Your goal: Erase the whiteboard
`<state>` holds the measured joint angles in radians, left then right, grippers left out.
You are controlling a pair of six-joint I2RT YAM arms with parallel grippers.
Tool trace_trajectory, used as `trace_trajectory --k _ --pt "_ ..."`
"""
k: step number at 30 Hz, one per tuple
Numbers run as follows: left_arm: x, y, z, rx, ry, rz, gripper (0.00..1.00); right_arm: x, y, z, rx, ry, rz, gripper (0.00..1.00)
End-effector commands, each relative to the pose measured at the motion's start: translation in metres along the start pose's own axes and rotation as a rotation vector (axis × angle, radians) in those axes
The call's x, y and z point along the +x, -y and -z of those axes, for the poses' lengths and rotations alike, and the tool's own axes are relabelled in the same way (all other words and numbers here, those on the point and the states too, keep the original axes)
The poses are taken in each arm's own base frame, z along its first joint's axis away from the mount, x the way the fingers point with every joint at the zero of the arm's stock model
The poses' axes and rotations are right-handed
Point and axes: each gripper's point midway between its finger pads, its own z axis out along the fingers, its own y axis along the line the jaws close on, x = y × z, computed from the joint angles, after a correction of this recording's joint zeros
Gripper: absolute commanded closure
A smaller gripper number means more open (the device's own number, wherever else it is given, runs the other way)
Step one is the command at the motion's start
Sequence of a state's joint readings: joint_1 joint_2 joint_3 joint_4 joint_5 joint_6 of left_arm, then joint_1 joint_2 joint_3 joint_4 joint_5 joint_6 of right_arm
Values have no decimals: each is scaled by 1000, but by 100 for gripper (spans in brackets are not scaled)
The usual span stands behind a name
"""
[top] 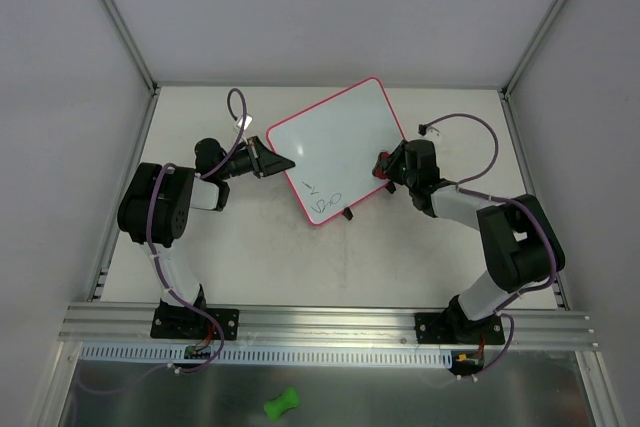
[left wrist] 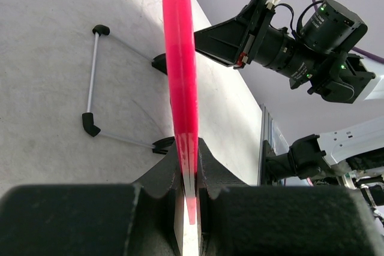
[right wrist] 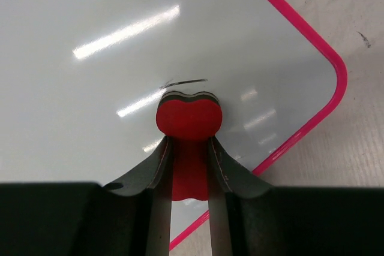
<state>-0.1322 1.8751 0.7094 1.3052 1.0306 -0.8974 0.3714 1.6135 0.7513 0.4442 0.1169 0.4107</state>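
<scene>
- We saw the whiteboard (top: 335, 142), glossy white with rounded corners and a thin pink rim, lying askew at mid-table.
- Dark scribbles (top: 324, 197) sat near its 6 o'clock corner.
- The left gripper (left wrist: 187, 148) was clenched on the rim at 9 o'clock.
- The right gripper (right wrist: 189, 142) grasped a red, bone-shaped eraser (right wrist: 189, 115), whose dark-edged end met the board at 4 o'clock.
- Thin wire legs (left wrist: 90, 82) with black tips reached onto the matte table (top: 250, 257).
</scene>
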Motion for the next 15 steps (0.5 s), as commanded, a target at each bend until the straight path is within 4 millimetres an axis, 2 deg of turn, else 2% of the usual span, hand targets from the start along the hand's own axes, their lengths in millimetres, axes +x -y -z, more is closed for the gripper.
trace_trajectory --k 1,11,15 --pt "-3 65 -1 260 -19 -395 100 36 70 0 263 -78 -21 100" --pt "-4 64 -2 258 -18 -391 100 11 93 17 451 -8 44 100" --pt "-4 64 -2 258 -18 -391 100 3 93 15 466 10 63 100"
